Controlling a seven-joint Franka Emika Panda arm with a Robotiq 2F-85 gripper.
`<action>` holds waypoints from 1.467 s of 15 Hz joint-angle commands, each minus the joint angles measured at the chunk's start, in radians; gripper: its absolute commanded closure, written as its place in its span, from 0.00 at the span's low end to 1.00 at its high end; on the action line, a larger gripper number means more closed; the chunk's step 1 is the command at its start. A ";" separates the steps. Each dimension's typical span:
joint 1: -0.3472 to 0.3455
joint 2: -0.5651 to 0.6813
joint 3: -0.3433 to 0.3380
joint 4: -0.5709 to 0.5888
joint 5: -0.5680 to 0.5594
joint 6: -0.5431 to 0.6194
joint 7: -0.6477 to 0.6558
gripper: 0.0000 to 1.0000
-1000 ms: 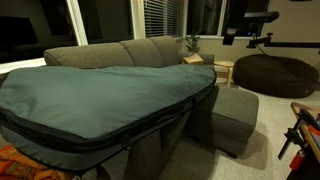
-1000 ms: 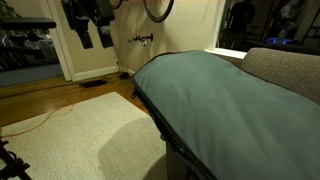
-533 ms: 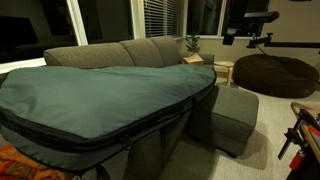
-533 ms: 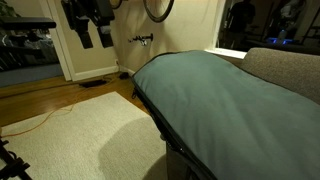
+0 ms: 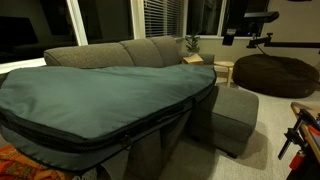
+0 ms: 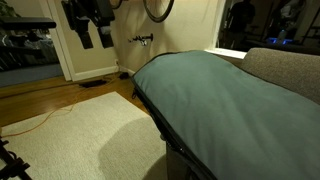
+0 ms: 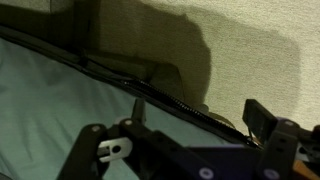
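Note:
A large teal padded bag (image 5: 100,95) lies across the grey sofa (image 5: 150,52); it also fills the right of an exterior view (image 6: 215,95). In the wrist view my gripper (image 7: 199,108) comes in from the bottom, open, with nothing between its fingers. It hangs above the bag's edge, where a black zipper (image 7: 150,90) runs diagonally between the teal fabric (image 7: 50,110) and the beige carpet (image 7: 250,50). One fingertip (image 7: 139,104) is over the fabric, the other (image 7: 258,112) over the carpet side. I can pick out the gripper at the top left of one exterior view.
A grey ottoman (image 5: 235,115) stands next to the sofa, a dark beanbag (image 5: 275,72) behind it. My dark gripper hangs at the top by a white door. A pale rug (image 6: 80,135) and an orange cable (image 6: 30,122) lie on the wood floor.

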 commanded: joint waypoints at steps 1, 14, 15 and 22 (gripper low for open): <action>0.016 0.026 -0.005 0.015 -0.013 0.006 0.020 0.00; 0.030 0.147 0.016 0.089 -0.019 0.022 0.045 0.00; 0.032 0.157 0.017 0.096 -0.018 0.020 0.046 0.00; 0.064 0.238 0.021 0.142 0.005 0.022 0.050 0.00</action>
